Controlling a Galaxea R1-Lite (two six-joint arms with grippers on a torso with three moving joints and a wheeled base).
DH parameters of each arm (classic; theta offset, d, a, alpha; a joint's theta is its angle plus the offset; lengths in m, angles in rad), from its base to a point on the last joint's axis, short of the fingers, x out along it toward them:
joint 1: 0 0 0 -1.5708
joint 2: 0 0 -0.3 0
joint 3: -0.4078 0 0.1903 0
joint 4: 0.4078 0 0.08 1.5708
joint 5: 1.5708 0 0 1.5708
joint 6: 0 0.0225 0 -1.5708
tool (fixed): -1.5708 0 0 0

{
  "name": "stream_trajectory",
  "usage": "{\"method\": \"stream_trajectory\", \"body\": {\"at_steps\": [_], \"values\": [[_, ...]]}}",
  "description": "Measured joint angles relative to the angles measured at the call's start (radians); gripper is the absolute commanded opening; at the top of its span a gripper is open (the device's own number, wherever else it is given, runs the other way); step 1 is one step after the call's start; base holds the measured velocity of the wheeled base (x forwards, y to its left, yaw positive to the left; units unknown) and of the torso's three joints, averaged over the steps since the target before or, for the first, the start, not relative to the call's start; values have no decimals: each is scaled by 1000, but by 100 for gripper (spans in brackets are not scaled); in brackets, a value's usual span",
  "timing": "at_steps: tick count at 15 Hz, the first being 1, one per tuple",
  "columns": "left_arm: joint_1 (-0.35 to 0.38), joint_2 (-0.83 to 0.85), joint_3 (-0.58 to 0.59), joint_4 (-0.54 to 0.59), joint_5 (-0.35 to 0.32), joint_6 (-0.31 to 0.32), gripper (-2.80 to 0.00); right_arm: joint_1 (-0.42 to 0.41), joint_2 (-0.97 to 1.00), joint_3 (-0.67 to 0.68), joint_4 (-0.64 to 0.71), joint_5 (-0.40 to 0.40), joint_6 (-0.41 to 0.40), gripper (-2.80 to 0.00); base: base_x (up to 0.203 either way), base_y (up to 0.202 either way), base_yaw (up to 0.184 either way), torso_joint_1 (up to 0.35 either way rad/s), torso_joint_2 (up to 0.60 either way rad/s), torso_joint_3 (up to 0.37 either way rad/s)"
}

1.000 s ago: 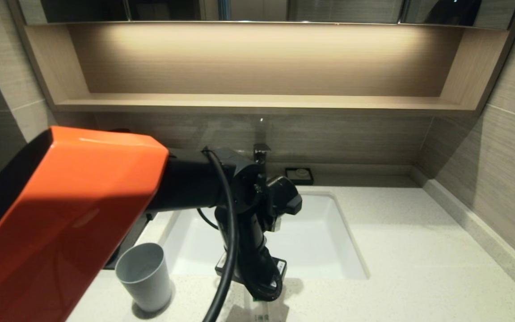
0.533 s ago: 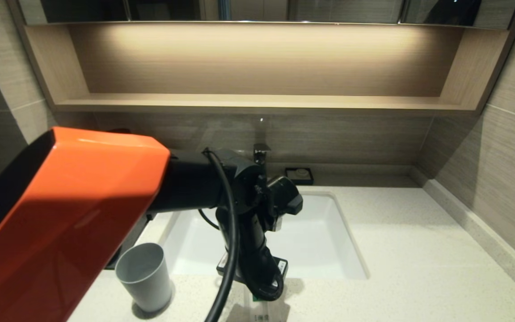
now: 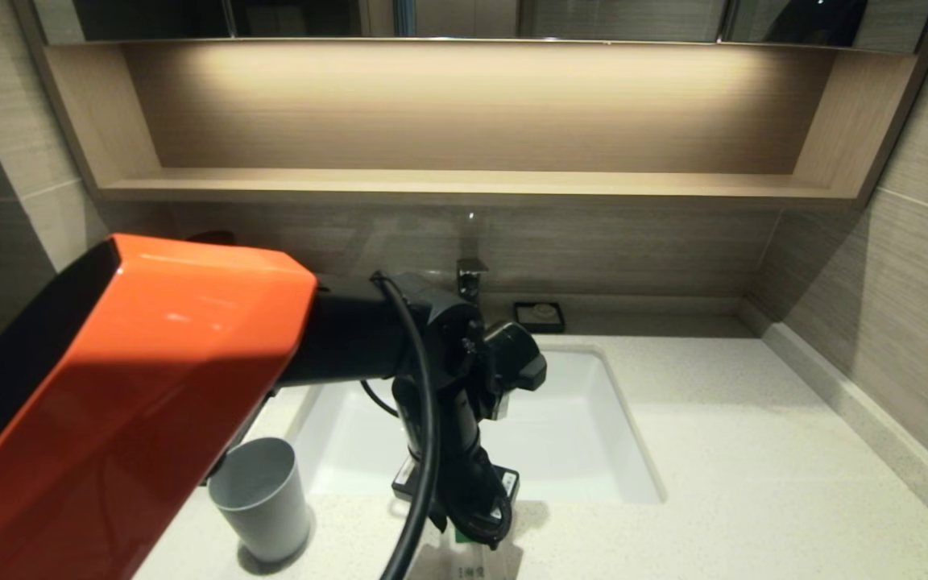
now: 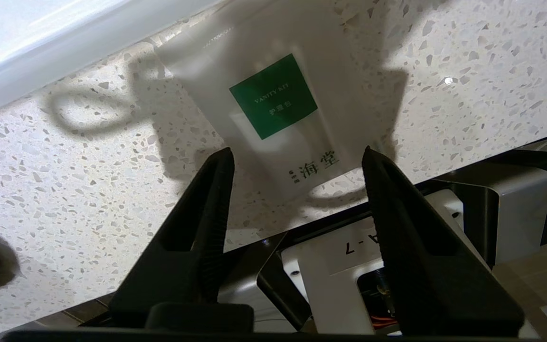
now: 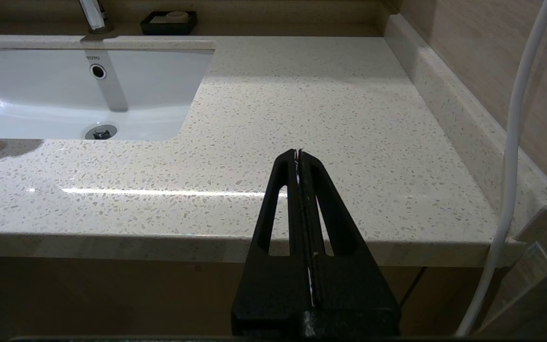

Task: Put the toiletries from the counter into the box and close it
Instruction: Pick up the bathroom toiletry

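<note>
The left arm reaches in from the left of the head view, its orange upper shell filling the near corner and its black forearm bending down at the wrist so that the left pincer points at the counter in front of the sink. In the left wrist view its two black fingers stand apart, open, with nothing between them. Below them a whitish sachet with a green label lies flat on the speckled stone, close to the sink's white edge; the finger tips frame its near end, and whether they touch it cannot be told. In the head view only the sachet's near end shows under the wrist, at the counter's front edge.

A grey cup stands upright on the counter to the left of the pincer, beside the sink's front left corner. A dark edge behind the cup, mostly hidden by the arm, may be the box, but that cannot be told. A small black soap dish sits at the back by the tap, under the long wooden shelf.

The right pincer is parked above the counter's height, pointing roughly level and well right of the sink, its fingers pressed together on nothing.
</note>
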Motion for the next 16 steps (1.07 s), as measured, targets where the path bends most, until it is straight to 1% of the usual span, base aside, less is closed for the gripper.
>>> {"method": "stream_trajectory", "body": {"at_steps": [16], "values": [[2, 42, -2, -8, 13, 2, 0, 0, 0, 0, 0, 0, 0, -280, 0, 0, 0, 0, 0, 0]]}}
